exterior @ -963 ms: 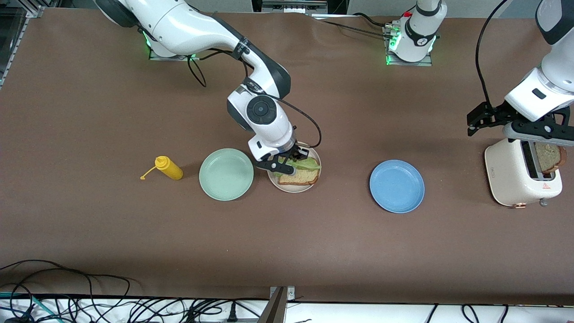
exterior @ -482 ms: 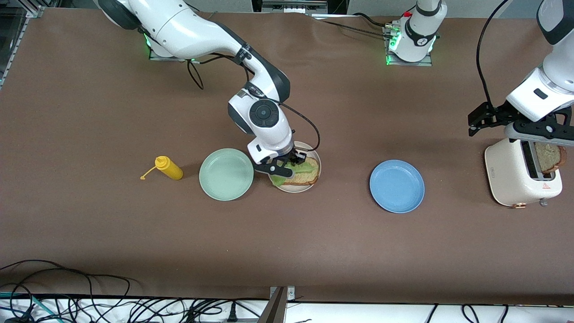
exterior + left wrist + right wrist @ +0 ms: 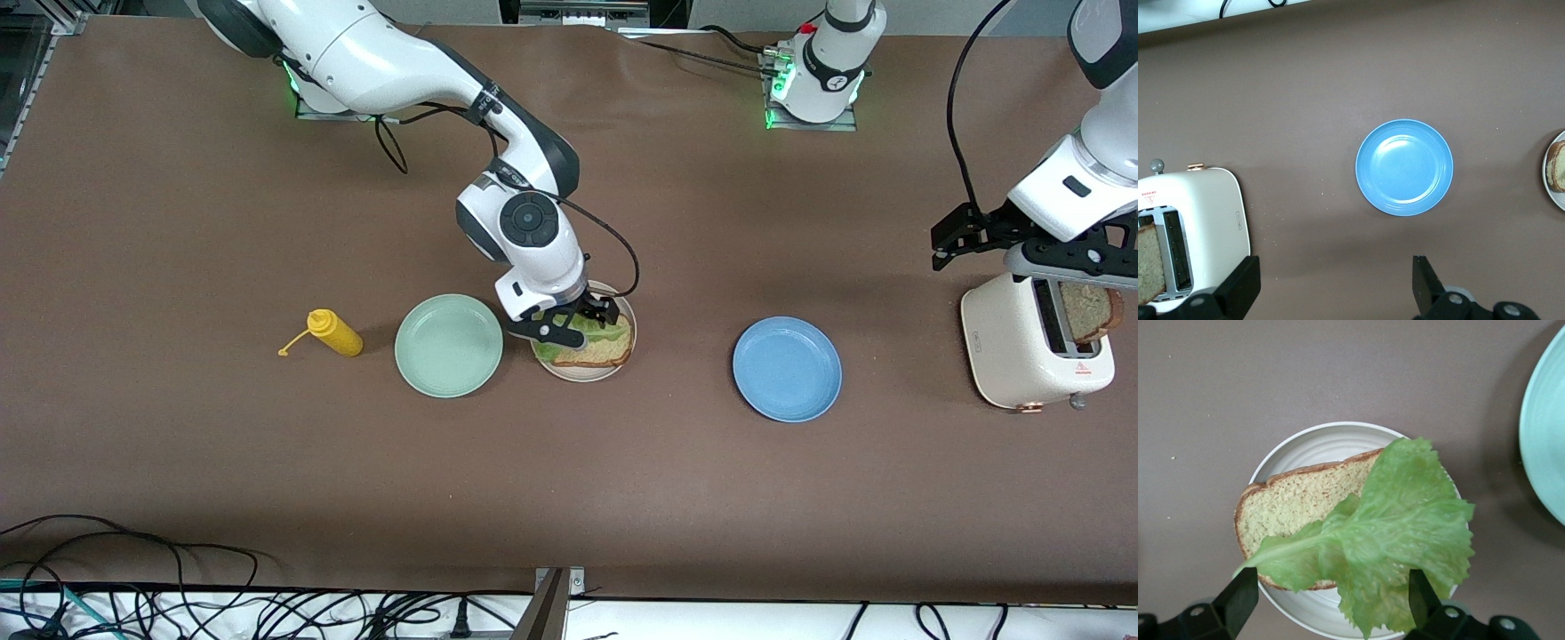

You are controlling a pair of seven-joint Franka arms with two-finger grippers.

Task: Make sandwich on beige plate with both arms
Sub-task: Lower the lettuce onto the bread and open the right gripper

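- The beige plate [image 3: 582, 372] sits on the table [image 3: 178, 222] between the mint green plate [image 3: 448, 345] and the blue plate [image 3: 787, 368], close beside the mint one and well apart from the blue one.
- 1 bread slice [image 3: 1301, 507] lies flat on the beige plate, and a ruffled lettuce leaf [image 3: 1398, 533] lies on top of it, covering about half the slice and hanging over the plate's rim toward the mint green plate.
- The right gripper [image 3: 578, 322] hangs low over the beige plate, directly above the lettuce leaf. Its 2 fingers [image 3: 1238, 597] are spread apart, 1 on each side of the leaf, and they pinch nothing; the leaf rests on the bread by itself.
- A 2nd bread slice [image 3: 1092, 311] stands upright in a slot of the white toaster [image 3: 1009, 342], which sits at the left arm's end of the table.
- The left gripper [image 3: 1067, 267] hovers over the toaster with its jaws spread wide and empty; in the left wrist view its fingers [image 3: 1238, 287] show apart, with the toaster to 1 side and the blue plate farther off.
- A yellow squeeze bottle [image 3: 333, 332] lies on its side beside the mint green plate, toward the right arm's end of the table.
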